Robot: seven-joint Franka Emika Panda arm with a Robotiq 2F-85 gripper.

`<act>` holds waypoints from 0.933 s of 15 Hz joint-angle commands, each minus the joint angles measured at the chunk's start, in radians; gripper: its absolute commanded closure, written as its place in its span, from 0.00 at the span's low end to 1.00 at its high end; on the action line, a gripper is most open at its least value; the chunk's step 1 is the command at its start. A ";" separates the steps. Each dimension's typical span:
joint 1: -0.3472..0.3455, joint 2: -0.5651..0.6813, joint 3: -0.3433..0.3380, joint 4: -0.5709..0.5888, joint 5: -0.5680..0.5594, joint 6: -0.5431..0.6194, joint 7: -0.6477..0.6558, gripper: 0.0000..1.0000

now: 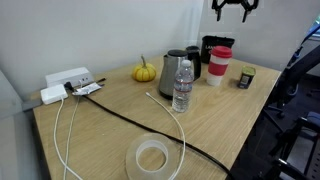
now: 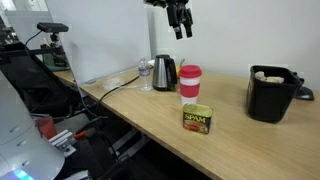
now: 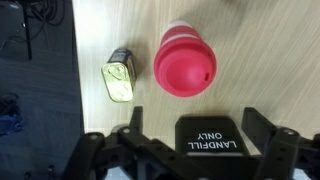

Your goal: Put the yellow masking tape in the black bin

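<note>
Tool (image 2: 180, 30) hangs high above the table (image 2: 240, 140), its fingers (image 3: 133, 122) spread wide with nothing between them. In the wrist view a red cup (image 3: 185, 65) and a Spam can (image 3: 118, 80) stand on the wood below, and the black bin (image 3: 210, 142), labelled LANDFILL ONLY, sits at the lower edge. The yellow masking tape cannot be made out in any view. Pale items inside the bin are too small to identify.

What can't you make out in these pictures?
Yellow masking tape: not found in any view.
Black bin contents: pale lumps in an exterior view, too small to identify.
Tool: the arm above it is cut off by the top edge in both exterior views.
</note>
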 commanded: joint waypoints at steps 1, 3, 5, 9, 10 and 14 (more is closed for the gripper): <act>-0.019 -0.086 0.047 -0.082 0.058 -0.021 -0.040 0.00; -0.021 -0.119 0.069 -0.113 0.075 -0.029 -0.021 0.00; -0.022 -0.145 0.084 -0.138 0.103 -0.036 -0.010 0.00; -0.025 -0.192 0.093 -0.184 0.181 -0.054 -0.024 0.00; -0.030 -0.158 0.105 -0.156 0.147 -0.044 -0.009 0.00; -0.032 -0.181 0.106 -0.174 0.161 -0.046 -0.010 0.00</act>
